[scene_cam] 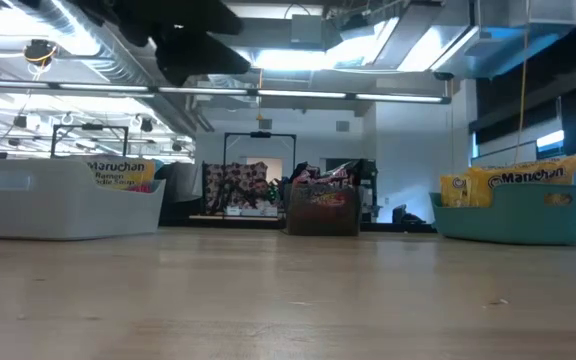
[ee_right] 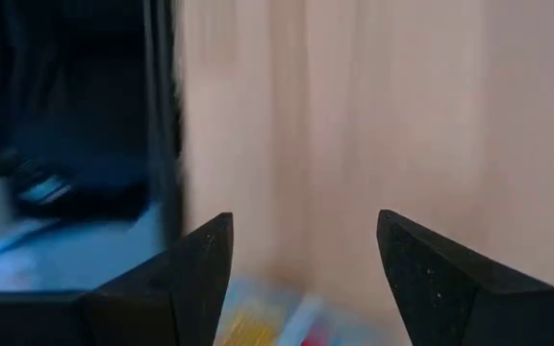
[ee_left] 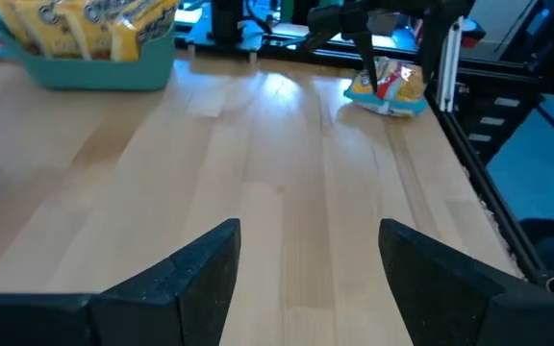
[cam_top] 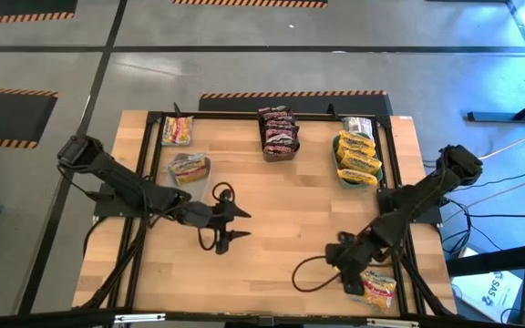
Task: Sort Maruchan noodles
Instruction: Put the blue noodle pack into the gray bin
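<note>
Most of the sorting looks done. The wooden table [cam_top: 272, 228] holds three full spots along its far edge. At the far right corner of the table sits the green dish [cam_top: 357, 173] with the yellow packets [cam_top: 357, 157] stacked in it. In the middle of the far edge stands a dark bin [cam_top: 279, 150] with the dark red packets [cam_top: 278, 128]. Toward the far left corner, a clear bin [cam_top: 190, 171] holds yellow packets with some red, and one more such packet [cam_top: 178, 130] lies at that corner. I think it sits in another clear bin, but the view from above is not sharp enough to be sure.

One packet is left. This last packet [cam_top: 378, 289] is yellow with some red, and it lies flat on the table's near right corner, well apart from the green dish.

The right gripper [cam_top: 351, 281] hangs just beside that last packet, nearly over it. Its fingers stand apart and hold nothing. The packet shows right under them in the right wrist view.

The left gripper [cam_top: 237, 223] waits over the middle of the table, left of center. Its fingers are spread too, with only bare wood between them.

So the job that remains is to pick up the last packet and carry it to the group that matches it.
</note>
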`<state>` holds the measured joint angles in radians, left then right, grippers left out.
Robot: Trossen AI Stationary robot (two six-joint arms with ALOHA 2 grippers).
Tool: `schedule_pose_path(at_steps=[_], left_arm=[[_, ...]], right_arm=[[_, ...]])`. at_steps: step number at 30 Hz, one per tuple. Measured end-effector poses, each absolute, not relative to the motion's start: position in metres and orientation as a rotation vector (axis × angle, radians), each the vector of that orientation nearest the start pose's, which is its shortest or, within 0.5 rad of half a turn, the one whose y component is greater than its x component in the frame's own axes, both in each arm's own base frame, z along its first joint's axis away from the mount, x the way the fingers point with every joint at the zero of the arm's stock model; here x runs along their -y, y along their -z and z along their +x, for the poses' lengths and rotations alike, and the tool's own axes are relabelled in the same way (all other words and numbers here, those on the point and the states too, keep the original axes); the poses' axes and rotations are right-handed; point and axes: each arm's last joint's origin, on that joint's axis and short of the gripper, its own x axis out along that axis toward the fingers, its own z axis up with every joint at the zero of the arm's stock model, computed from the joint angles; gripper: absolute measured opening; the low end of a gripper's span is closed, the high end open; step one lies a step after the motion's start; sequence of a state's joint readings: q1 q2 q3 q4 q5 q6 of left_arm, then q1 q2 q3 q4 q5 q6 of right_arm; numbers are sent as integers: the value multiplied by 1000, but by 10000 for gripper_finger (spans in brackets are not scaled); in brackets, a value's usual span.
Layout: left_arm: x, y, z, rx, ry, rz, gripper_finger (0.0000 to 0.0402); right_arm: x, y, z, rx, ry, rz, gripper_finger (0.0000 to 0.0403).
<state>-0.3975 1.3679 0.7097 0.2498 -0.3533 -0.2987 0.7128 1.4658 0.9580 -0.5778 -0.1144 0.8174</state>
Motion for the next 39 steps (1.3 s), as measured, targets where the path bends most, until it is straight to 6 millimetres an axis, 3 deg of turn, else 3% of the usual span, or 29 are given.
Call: schedule_pose_path(at_steps=[3,6,12,20,30,39], left_arm=[[104,-216,272,-368,-8,-133,243],[105,-211,276,-361,-8,-136,243],[107,-203,280,-380,-11,-129,243],[107,-200,281,-388,-15,-156,243],[107,-200,281,-391,-17,-154,243],[107,-200,281,-385,-26,-153,243]], right_arm=[[-191,-216,198,-1456,-192,534,243],[-194,-215,186,-1568,-101,587,243],[-185,-203,171,-1618,147,418,243],[-192,-203,165,-1776,141,556,243],[-211,-186,155,-1879,180,542,243],[-218,-161,171,-1825,136,437,243]])
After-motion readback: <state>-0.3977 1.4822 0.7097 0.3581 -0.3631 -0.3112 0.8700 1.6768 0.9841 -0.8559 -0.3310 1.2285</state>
